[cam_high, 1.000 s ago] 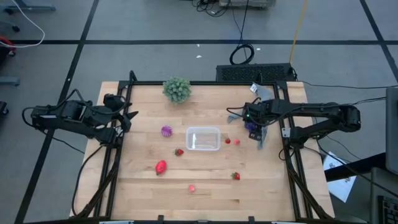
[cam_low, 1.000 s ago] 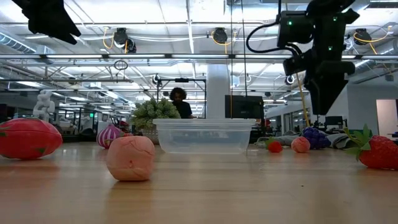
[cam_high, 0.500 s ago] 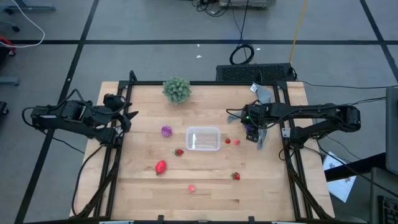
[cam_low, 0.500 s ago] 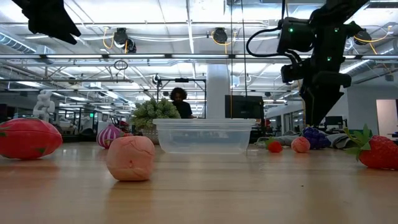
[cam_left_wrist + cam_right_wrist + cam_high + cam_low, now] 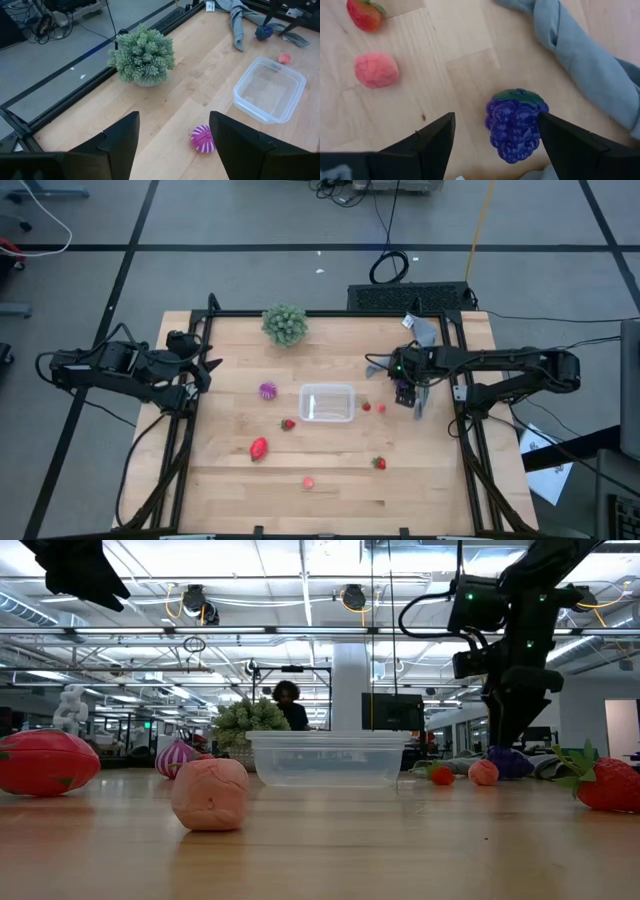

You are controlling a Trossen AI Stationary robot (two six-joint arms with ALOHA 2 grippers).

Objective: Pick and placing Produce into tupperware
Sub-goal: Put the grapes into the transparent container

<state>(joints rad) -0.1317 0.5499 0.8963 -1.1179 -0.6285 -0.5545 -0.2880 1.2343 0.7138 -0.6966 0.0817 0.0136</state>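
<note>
A dark purple grape cluster [image 5: 514, 125] lies on the wood beside the grey cloth [image 5: 580, 55]. My right gripper [image 5: 496, 119] hangs open just above it, one finger on either side; whether the finger by the cloth touches it, I cannot tell. In the low view the gripper [image 5: 505, 735] stands over the cluster [image 5: 512, 762]. The clear tupperware [image 5: 327, 402] sits mid-table. A small strawberry [image 5: 366, 407] and a pink piece [image 5: 381, 408] lie between it and my right gripper. My left gripper [image 5: 210, 365] waits open at the table's left edge.
A spiky magenta ball [image 5: 267, 390], a strawberry [image 5: 288, 423], a large red fruit [image 5: 259, 447], a pink piece [image 5: 308, 481] and another strawberry [image 5: 379, 463] lie around the tupperware. A green plant [image 5: 285, 323] stands at the far edge. A person [image 5: 288, 700] shows beyond the table.
My right gripper has sunk toward the grape cluster and tipped to point more steeply down, staying open. The fruit and the tupperware have kept their places.
</note>
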